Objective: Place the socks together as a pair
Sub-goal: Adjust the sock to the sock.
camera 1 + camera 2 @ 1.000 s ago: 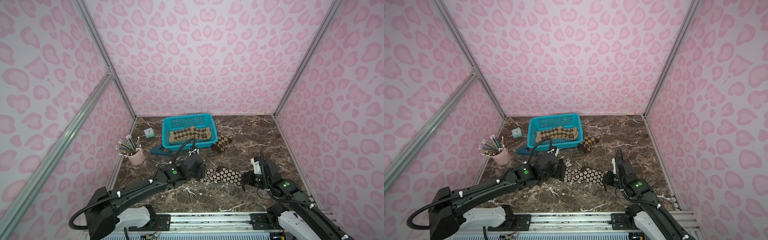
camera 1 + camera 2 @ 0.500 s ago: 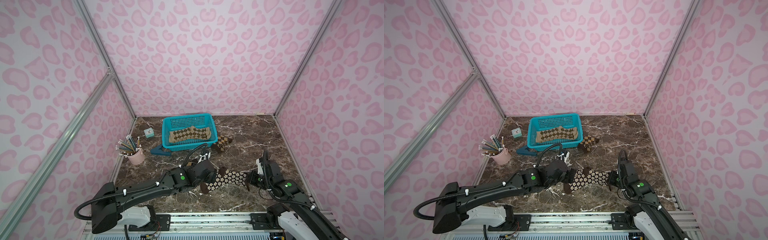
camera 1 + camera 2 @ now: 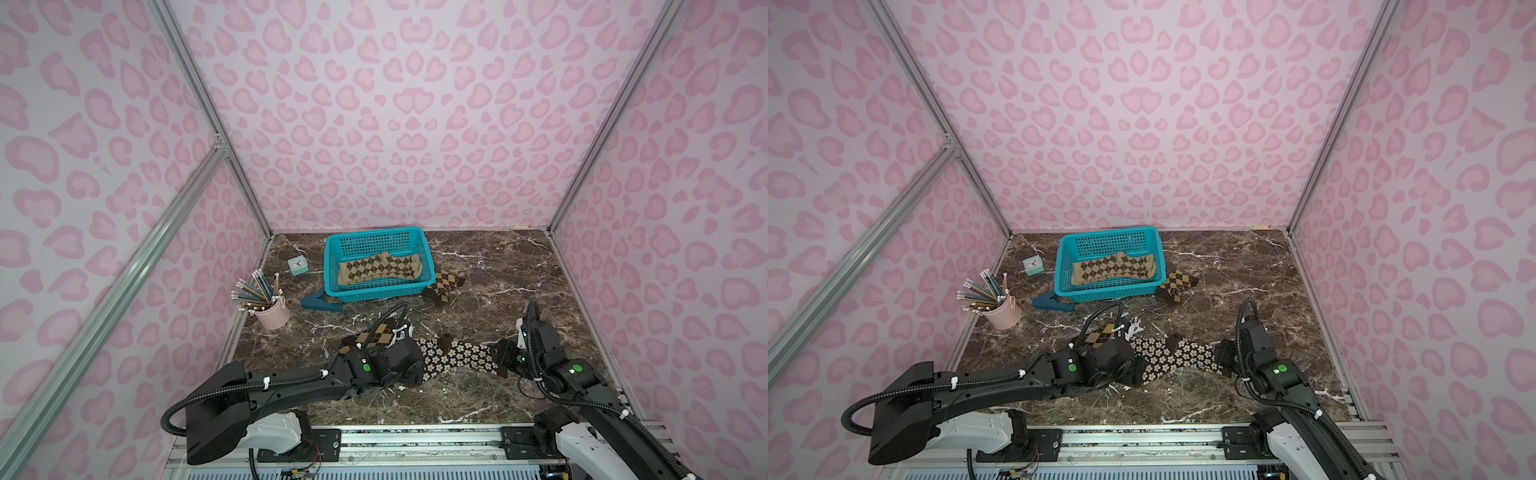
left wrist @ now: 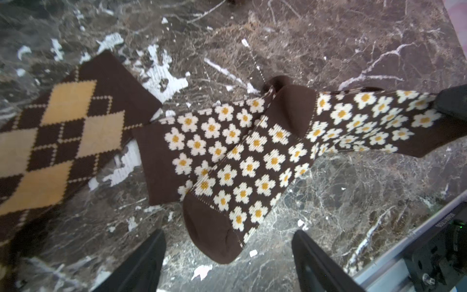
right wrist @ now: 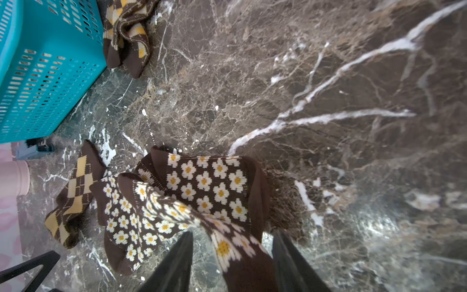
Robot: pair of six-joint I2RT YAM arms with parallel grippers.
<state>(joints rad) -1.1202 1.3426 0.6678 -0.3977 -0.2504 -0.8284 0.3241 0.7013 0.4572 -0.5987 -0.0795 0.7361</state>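
Two dark brown socks with cream flowers (image 3: 457, 357) (image 3: 1177, 353) lie crossed over each other near the table's front. In the left wrist view one flower sock (image 4: 252, 164) lies across the other (image 4: 194, 141). My left gripper (image 4: 228, 237) (image 3: 409, 368) hovers open over a brown toe, touching nothing. My right gripper (image 5: 233, 235) (image 3: 505, 357) is open, its jaws apart on either side of the upper sock's brown end (image 5: 242, 263). A brown-orange argyle sock (image 3: 378, 334) (image 4: 63, 139) lies just left of the pair. Its twin (image 3: 444, 284) lies beside the basket.
A teal basket (image 3: 374, 239) at the back holds a tan-olive argyle sock (image 3: 380, 268). A pink cup of pencils (image 3: 272, 313), a small teal clock (image 3: 298, 265) and a dark blue tool (image 3: 320, 301) stand at the left. Pink walls close three sides.
The right gripper's jaws have opened around the flower sock's end. My left arm has swung right and toward the front. The flower sock now rests lower, across its match.
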